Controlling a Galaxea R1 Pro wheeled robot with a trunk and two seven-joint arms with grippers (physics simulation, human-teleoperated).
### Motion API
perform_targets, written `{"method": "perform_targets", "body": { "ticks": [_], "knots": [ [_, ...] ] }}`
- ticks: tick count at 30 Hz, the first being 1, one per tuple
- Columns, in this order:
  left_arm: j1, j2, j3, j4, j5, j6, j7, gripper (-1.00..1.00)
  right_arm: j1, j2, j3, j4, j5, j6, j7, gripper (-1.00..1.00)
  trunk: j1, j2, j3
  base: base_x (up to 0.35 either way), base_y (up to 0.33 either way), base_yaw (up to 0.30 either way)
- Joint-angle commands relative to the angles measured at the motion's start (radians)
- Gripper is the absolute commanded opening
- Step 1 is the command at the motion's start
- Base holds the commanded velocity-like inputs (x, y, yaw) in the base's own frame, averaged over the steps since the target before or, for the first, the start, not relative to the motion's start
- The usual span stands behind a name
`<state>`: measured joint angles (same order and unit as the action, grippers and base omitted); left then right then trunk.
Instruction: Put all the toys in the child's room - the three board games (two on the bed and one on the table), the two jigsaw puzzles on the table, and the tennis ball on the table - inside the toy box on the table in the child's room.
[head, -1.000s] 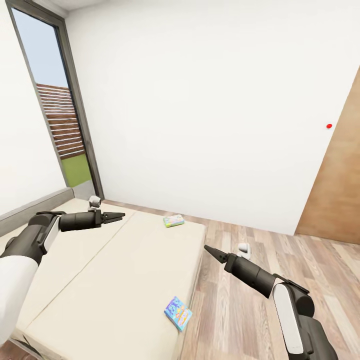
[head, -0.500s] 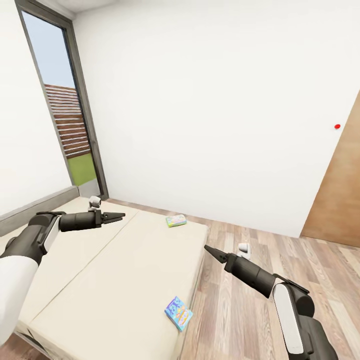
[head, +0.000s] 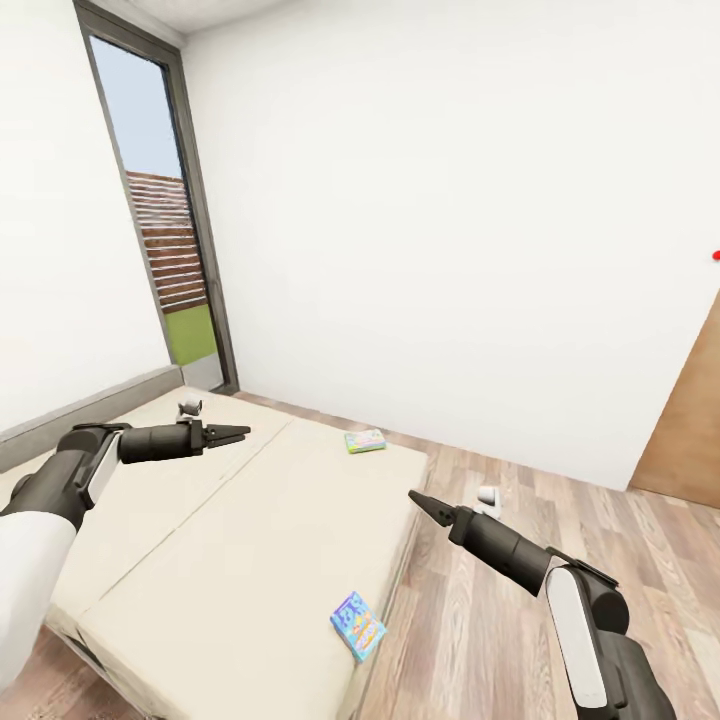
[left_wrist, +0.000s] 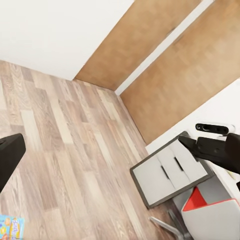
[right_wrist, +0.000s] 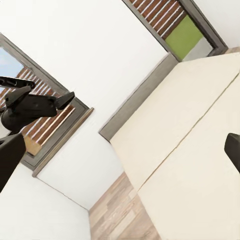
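Two board games lie on the beige bed (head: 230, 540). A green-edged one (head: 365, 440) rests near the far corner of the mattress, and a blue-purple one (head: 357, 625) sits at the near right edge. My left gripper (head: 240, 433) hovers open over the middle of the bed, well left of the green-edged game. Beyond the bed's right edge, my right gripper (head: 415, 497) hangs open above the floor, between the two games. A corner of a game (left_wrist: 9, 227) shows in the left wrist view. The toy box, jigsaw puzzles and tennis ball are out of view.
A small white-grey camera (head: 190, 407) sits on my left wrist. Another white camera sits on my right wrist. A tall window (head: 165, 230) is at the left, a brown door (head: 690, 430) at the right. A grey drawer unit (left_wrist: 170, 172) stands by the wall.
The whole picture has slid to the right, so the camera has turned left and shows more of the window wall. Both arms hold the same pose.
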<state>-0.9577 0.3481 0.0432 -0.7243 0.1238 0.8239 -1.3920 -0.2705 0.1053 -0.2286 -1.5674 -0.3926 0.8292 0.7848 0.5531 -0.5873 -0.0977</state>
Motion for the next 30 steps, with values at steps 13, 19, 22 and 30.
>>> {"method": "perform_targets", "body": {
  "ticks": [13, 19, 22, 30],
  "knots": [
    [-0.001, 0.000, 0.000, 0.000, 0.002, 0.011, -0.002, 1.00, -0.001, 0.001, -0.003, 0.000, 0.000, 0.005, 0.004, 1.00, 0.000, -0.002, -0.002, 0.007, -0.084, 0.249],
    [0.000, 0.000, 0.000, 0.000, 0.002, 0.011, -0.003, 1.00, -0.001, 0.001, -0.003, 0.000, 0.000, 0.005, 0.005, 1.00, 0.000, -0.002, -0.002, 0.015, -0.058, 0.032],
    [0.000, 0.000, 0.000, 0.000, 0.002, 0.011, -0.003, 1.00, -0.001, 0.001, -0.003, 0.000, 0.000, 0.005, 0.005, 1.00, 0.000, -0.002, -0.002, 0.004, -0.015, 0.008],
    [0.000, 0.000, 0.000, 0.000, 0.002, 0.011, -0.002, 1.00, -0.001, 0.001, -0.002, -0.001, 0.000, 0.005, 0.005, 1.00, 0.000, -0.002, -0.002, 0.016, -0.086, 0.064]
  ]
}}
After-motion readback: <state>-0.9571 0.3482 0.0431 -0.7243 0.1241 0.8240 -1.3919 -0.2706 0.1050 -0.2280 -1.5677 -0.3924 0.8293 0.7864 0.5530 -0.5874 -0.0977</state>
